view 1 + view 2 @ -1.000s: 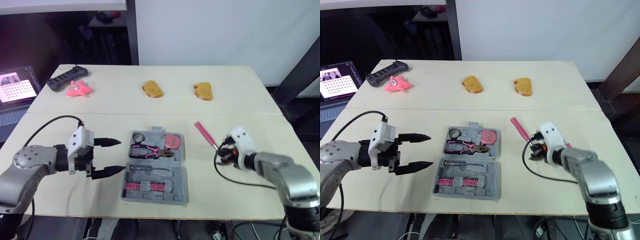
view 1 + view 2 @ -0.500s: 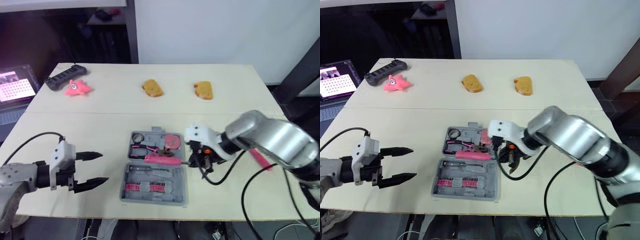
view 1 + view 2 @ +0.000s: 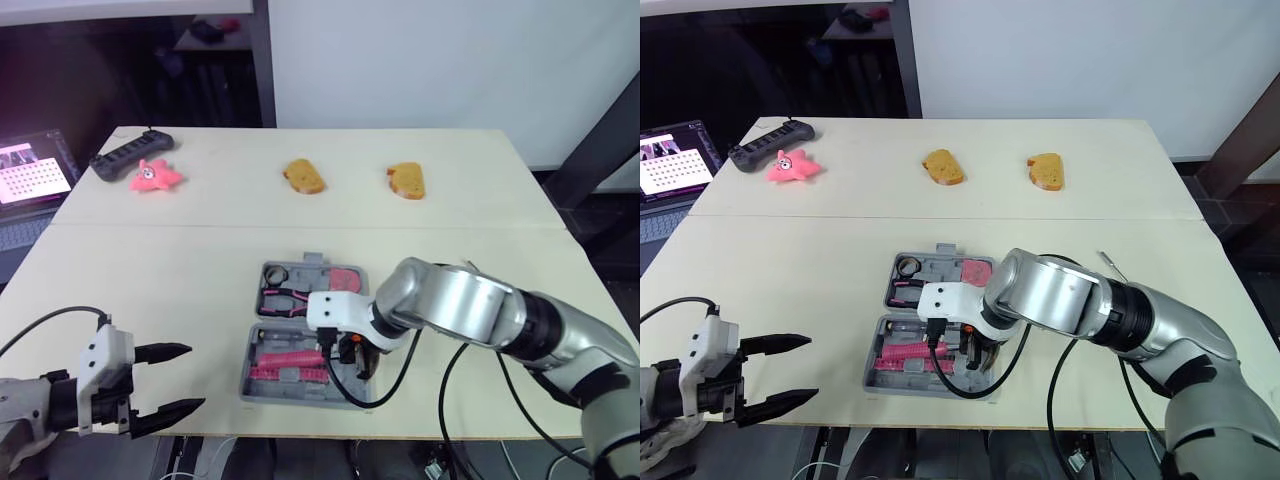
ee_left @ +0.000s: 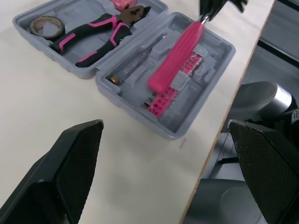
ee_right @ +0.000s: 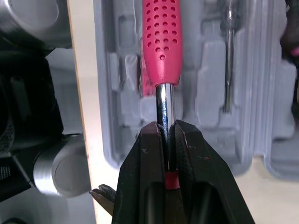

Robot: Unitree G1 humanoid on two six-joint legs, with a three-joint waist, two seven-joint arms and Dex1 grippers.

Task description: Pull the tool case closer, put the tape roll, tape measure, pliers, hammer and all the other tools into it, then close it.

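Right jaws pinch the hammer by its bare steel shaft; its pink handle runs straight ahead of them, lengthwise over the near half of the tool case — just above the moulded slots; left jaws spread, well apart at the surface's near-left edge

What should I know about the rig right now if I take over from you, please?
Left hand: open, holding nothing, near the table's front edge, left of the tool case.
Right hand: shut on the metal shaft of the pink-handled tool, over the case's near half.
Case far half: tape roll, pliers, tape measure. Near half: a slim tool.
Done: case open, most tools in.
Left: seat and release the pink-handled tool, check the thin item on the table right of the case (too small to identify), close the case.
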